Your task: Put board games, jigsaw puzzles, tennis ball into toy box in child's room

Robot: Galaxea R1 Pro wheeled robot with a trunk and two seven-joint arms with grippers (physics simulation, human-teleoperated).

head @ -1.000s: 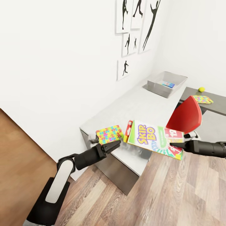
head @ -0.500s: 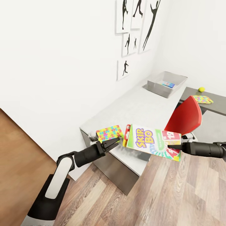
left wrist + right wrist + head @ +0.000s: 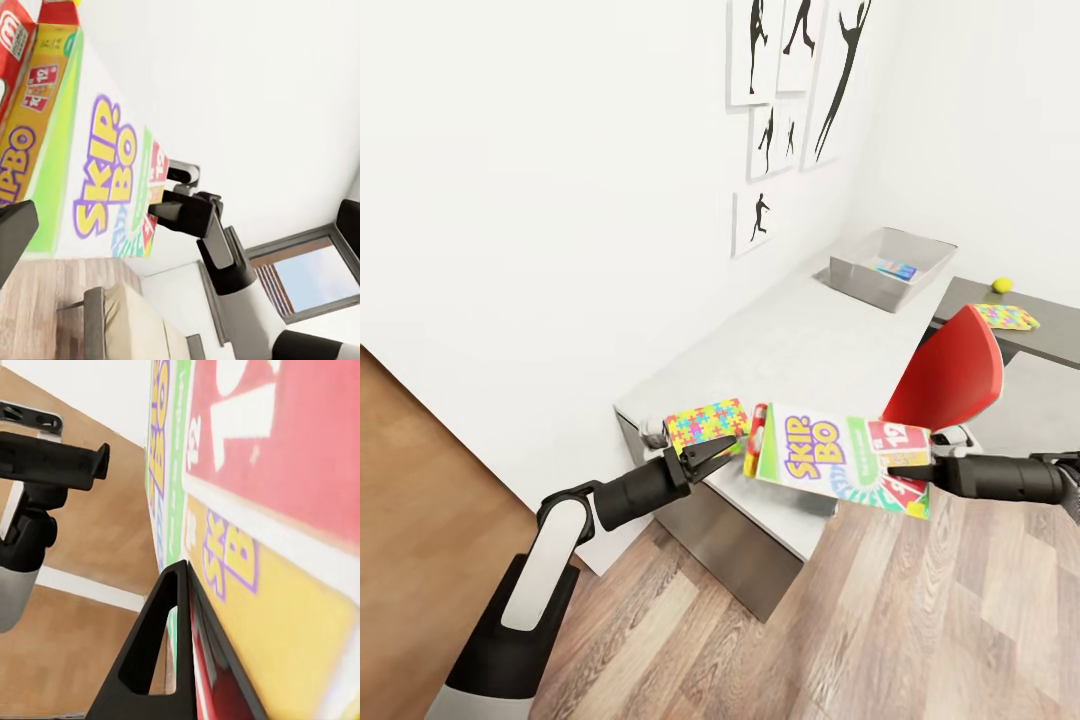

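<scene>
My right gripper (image 3: 898, 470) is shut on the lower right edge of the yellow-green-red SKIP BO board game (image 3: 825, 455), holding it upright over the table's near corner. In the left wrist view the same box (image 3: 105, 180) hangs from the right gripper (image 3: 157, 208). My left gripper (image 3: 712, 455) stands open just left of the box, in front of a jigsaw puzzle (image 3: 706, 422) on the table (image 3: 800, 340). The toy box (image 3: 860, 270) sits at the far end with a blue board game (image 3: 897, 268) inside. The tennis ball (image 3: 1002, 285) and a second jigsaw puzzle (image 3: 1005, 316) lie on the dark wing.
A red chair (image 3: 950, 375) stands at the table just behind my right arm. The white wall with black silhouette pictures (image 3: 790, 90) runs along the table's left side. Wood plank floor (image 3: 880, 620) lies below both arms.
My right gripper has carried the SKIP BO box left and slightly down, toward the left gripper. The left gripper's fingers have spread open and lifted a little.
</scene>
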